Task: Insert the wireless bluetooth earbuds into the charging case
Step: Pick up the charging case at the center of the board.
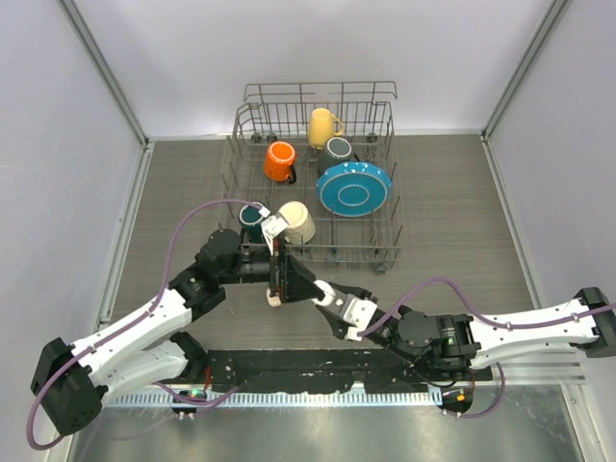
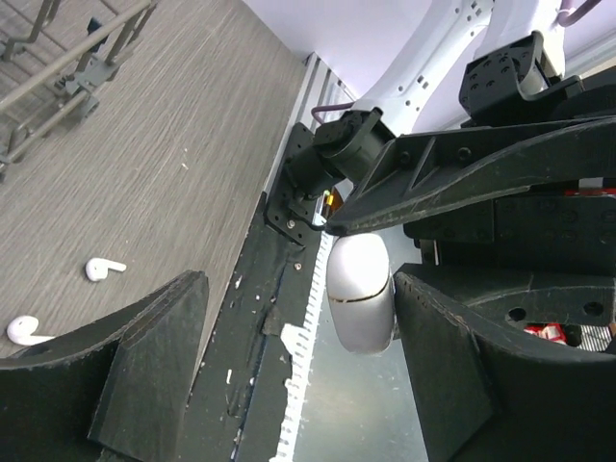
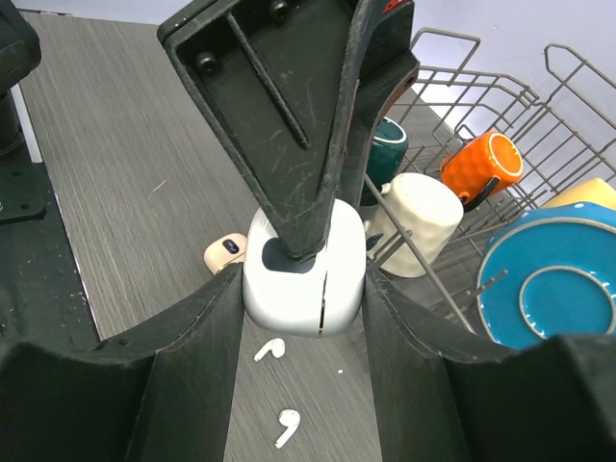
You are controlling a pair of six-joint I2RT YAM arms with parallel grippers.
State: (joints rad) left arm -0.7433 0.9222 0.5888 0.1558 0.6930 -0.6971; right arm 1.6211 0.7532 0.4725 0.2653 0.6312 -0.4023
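My right gripper (image 3: 303, 294) is shut on the white charging case (image 3: 304, 279), gripping its two sides and holding it above the table. Its lid seam is a thin line. My left gripper (image 2: 300, 318) is open and straddles the case (image 2: 361, 294): its right finger touches it, while a wide gap is left to the other finger. In the right wrist view one left finger (image 3: 289, 125) lies over the case's top. Two white earbuds (image 3: 270, 349) (image 3: 287, 428) lie on the wood table under the case, also seen as earbuds (image 2: 104, 269) (image 2: 27, 331) in the left wrist view.
A small beige case (image 3: 227, 252) lies on the table to the left of the held one. A wire dish rack (image 1: 318, 183) stands behind, holding orange (image 1: 280, 160), yellow (image 1: 321, 126) and cream (image 1: 296, 222) mugs and a blue plate (image 1: 353, 188). The black base plate (image 2: 260, 318) runs along the near edge.
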